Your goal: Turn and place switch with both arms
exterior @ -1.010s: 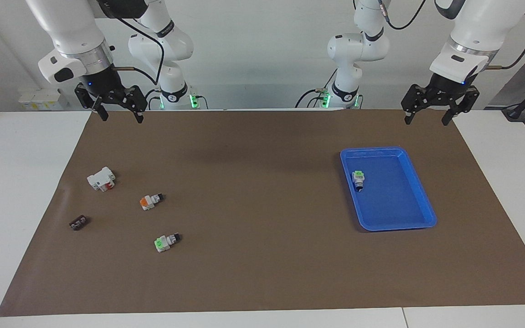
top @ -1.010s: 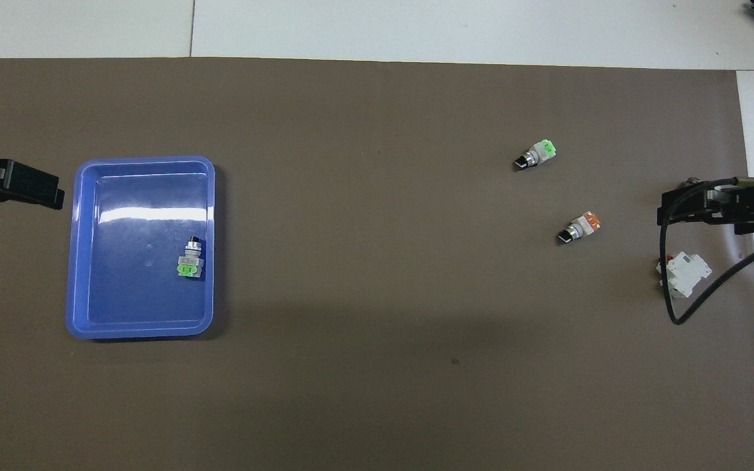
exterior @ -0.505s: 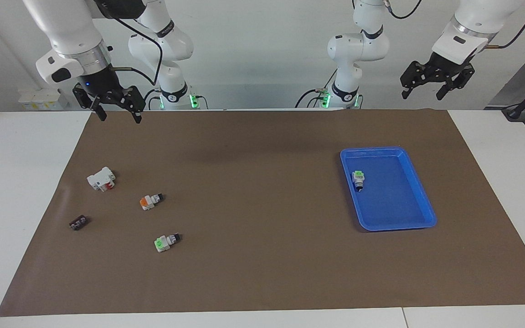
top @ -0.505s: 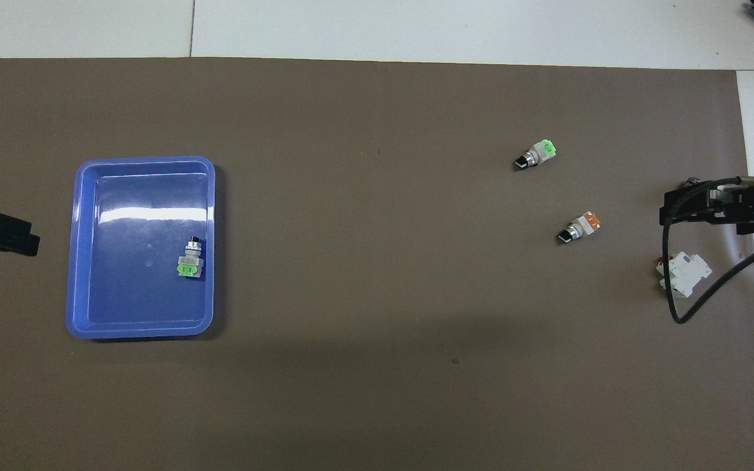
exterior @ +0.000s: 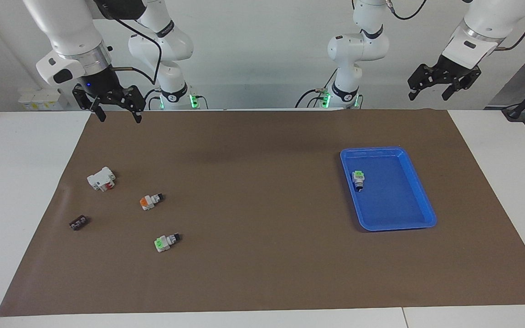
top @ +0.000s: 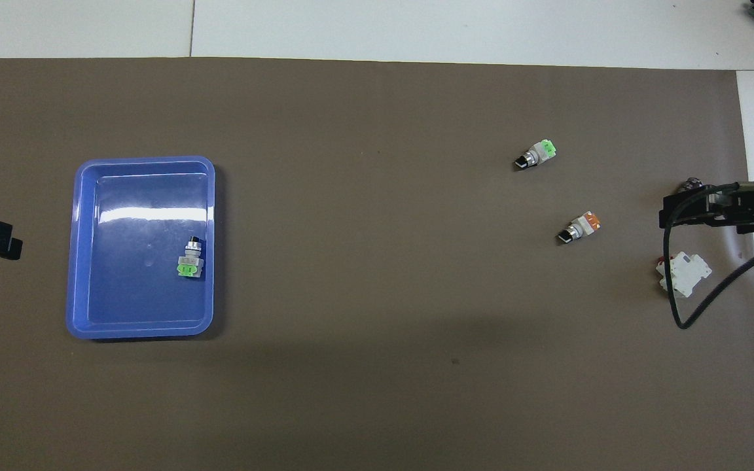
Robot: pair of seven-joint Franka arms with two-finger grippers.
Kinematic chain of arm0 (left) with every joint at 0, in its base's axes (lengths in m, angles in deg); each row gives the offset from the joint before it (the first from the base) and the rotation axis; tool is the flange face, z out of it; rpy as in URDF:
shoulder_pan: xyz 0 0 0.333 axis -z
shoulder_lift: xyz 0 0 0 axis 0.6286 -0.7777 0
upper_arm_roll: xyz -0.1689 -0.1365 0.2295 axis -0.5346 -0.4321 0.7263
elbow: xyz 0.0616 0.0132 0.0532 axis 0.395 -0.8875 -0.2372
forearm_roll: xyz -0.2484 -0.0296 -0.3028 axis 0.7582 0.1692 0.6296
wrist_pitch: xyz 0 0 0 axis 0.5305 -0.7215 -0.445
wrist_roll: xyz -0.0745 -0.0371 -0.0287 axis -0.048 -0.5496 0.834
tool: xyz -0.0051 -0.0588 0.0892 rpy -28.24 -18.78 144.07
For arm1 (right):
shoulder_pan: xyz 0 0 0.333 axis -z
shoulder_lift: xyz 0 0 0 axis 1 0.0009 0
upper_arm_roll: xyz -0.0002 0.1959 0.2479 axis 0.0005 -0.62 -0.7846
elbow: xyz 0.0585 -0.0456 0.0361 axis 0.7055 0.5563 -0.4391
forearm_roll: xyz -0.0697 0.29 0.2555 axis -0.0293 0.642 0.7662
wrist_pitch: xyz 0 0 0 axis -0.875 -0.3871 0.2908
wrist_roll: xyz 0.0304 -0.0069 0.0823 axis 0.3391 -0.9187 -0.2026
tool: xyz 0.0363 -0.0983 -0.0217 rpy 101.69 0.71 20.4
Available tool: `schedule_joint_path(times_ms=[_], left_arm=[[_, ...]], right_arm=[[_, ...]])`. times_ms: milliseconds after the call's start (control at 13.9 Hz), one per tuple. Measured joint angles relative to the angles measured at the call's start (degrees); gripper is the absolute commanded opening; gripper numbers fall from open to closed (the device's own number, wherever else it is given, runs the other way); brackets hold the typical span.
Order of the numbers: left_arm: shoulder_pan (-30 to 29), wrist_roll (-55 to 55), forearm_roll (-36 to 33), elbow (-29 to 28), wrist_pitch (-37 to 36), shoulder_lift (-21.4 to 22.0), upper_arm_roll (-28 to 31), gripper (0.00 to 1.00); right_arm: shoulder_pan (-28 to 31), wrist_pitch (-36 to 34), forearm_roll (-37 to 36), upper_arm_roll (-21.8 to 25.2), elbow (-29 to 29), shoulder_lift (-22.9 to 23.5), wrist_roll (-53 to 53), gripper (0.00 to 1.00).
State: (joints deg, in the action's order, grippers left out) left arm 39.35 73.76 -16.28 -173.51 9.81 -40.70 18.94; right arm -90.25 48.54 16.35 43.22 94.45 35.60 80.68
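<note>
One green-capped switch [exterior: 357,179] already lies in the blue tray [exterior: 419,200], toward the left arm's end of the table. Two more lie on the brown mat [exterior: 262,273] toward the right arm's end: the orange-capped switch [exterior: 150,201], and the second green-capped switch [exterior: 166,242] farther from the robots. Beside the orange one, nearer the robots, sits a bigger white block with a red part [exterior: 101,178]; a small black piece [exterior: 79,222] lies farther out, toward the mat's edge.

Both grippers hang empty with fingers spread. The right gripper [exterior: 115,109] is up over the mat at the right arm's end; the left gripper [exterior: 430,89] is raised high, off the tray's end of the table — it waits.

The next step is likely a pick by the right arm, probably of the orange-capped switch. To do it well, come straight down over the white body, with the jaws across its short width rather than along the stem — a grip on the black stem end risks the part pivoting. Keep clear of the bigger white block close by. Leave one end exposed so the left gripper can take it for the turn.
</note>
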Motion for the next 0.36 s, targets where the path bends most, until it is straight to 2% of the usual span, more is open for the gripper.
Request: schedule_joint_path(times_ms=[361], left_arm=[[0.1,0.0,0.0,-0.5,0.0,0.3,-0.3,1.0]], right_arm=[[0.0,-0.1,0.0,0.0,0.2,-0.1,0.0,0.99]])
